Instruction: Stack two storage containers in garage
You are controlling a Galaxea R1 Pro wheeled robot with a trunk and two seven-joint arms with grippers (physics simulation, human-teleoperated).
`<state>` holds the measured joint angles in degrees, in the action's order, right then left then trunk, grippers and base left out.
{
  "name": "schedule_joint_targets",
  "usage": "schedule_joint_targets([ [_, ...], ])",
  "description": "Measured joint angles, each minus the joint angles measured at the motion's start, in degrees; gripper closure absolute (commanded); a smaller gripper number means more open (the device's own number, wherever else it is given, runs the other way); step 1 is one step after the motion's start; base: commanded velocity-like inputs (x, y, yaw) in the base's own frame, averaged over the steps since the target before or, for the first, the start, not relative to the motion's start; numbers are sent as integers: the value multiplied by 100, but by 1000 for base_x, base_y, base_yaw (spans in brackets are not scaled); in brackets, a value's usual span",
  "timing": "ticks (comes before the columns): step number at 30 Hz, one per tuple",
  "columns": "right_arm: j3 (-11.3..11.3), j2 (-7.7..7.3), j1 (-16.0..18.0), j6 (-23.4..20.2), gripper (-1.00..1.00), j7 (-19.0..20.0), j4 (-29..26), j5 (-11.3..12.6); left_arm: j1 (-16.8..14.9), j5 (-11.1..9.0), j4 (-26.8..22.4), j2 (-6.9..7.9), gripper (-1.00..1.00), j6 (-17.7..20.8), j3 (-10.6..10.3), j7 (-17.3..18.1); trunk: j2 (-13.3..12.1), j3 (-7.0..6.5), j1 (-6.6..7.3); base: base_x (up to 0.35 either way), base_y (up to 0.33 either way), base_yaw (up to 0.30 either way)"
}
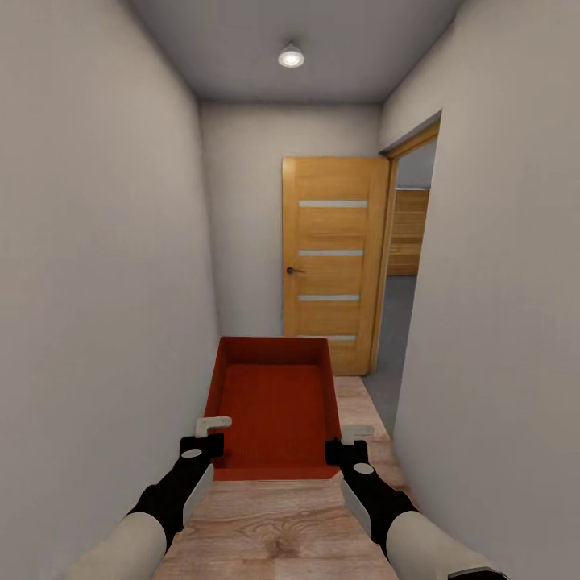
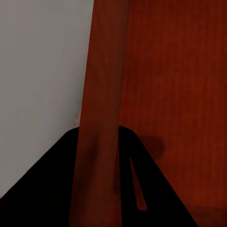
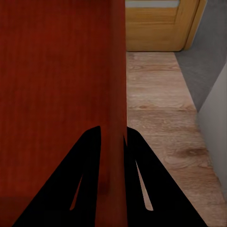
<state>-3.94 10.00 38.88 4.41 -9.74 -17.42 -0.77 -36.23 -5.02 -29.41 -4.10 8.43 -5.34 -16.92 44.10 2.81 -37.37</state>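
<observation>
Narrow white-walled corridor, light wood plank floor (image 1: 274, 524) underfoot, ceiling lamp (image 1: 291, 56) at the upper centre. Open wooden door (image 1: 332, 262) at centre right; just right of it, open wood-framed doorway (image 1: 407, 266) with grey floor beyond.

Orange-red storage container (image 1: 276, 407) at lower centre, lidless, empty, carried level between both arms, clear of the planks as far as can be judged. Left end effector (image 1: 208, 435) clamped on the near left wall: wall seen running between the dark fingers (image 2: 42, 189) in the left wrist view. Right end effector (image 1: 348, 443) likewise gripping the near right wall, fingers (image 3: 146, 184) straddling it in the right wrist view.

Step in hand, apparently: transit with one container toward the garage. Next move likely calls for rolling forward, then turning right through the doorway, minding the frame and the close right-hand wall, with both grips kept firm and the bin level.
</observation>
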Motion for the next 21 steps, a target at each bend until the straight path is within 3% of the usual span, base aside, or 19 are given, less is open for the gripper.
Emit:
schedule_joint_targets([
  [21,1,0,0,-3,100,0,-1,-3,0,0,1,0,100,-1,1,1,0,0,0,322,0,0],
])
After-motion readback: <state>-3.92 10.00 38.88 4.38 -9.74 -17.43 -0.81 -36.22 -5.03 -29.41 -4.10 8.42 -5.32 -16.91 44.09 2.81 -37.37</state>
